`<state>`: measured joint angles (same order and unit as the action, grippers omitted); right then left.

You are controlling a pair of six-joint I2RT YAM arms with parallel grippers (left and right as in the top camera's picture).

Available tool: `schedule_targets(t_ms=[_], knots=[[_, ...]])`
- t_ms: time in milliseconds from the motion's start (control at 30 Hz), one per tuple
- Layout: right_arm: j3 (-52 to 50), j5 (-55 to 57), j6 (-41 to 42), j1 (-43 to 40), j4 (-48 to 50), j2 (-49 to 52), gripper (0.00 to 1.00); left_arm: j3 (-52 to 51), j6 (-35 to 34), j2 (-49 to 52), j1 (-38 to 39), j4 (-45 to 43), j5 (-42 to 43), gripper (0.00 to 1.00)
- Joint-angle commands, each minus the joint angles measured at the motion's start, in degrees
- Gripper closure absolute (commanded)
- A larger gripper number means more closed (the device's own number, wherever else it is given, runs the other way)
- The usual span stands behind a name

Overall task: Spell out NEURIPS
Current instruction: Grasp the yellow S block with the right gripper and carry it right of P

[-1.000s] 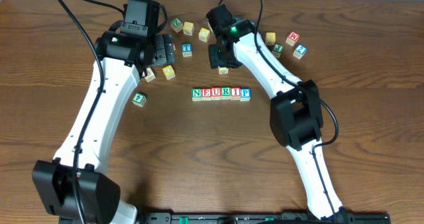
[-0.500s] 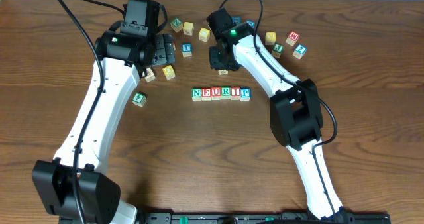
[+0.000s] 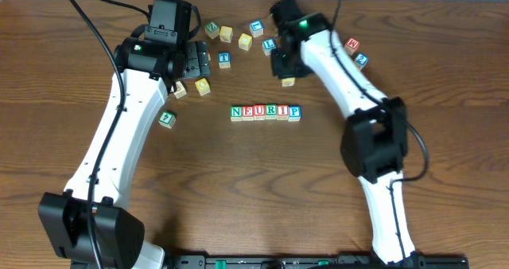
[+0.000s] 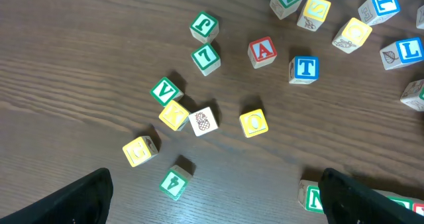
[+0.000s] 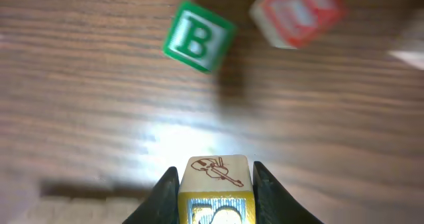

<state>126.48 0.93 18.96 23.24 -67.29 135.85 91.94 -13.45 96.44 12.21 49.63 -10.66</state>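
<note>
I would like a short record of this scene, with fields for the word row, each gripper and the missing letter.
word row: six cubes reading NEURIP, side by side
missing letter: S, nothing after the P cube
right gripper: shut on yellow-faced cube, violin drawing on top, letter unreadable
left gripper: open, empty, over loose cubes

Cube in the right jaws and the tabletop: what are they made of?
Cube: likely bare pale wood, matte, with a brown line drawing on top and a yellow-painted face. Tabletop: dark brown wood grain, slight sheen under glare; veneer, laminate or solid, cannot tell.
</note>
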Motion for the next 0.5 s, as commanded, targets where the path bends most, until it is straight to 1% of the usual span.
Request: schedule_targets(t_ms=[0,200,467], knots=[[0.7,0.5,-3.5,-2.0,-3.1,-4.5,0.76,0.2,0.3,-0.2,-0.3,0.0,-0.5,0.02],[-0.1,0.4,-4.4,-4.5,-10.1,-4.5,0.76,0.2,0.3,-0.2,-0.3,0.0,-0.5,0.02],[-6.6,0.4,-4.5,-4.7,-10.0,-4.5,0.75,0.2,0.3,-0.2,-0.3,0.0,-0.6,0.02]])
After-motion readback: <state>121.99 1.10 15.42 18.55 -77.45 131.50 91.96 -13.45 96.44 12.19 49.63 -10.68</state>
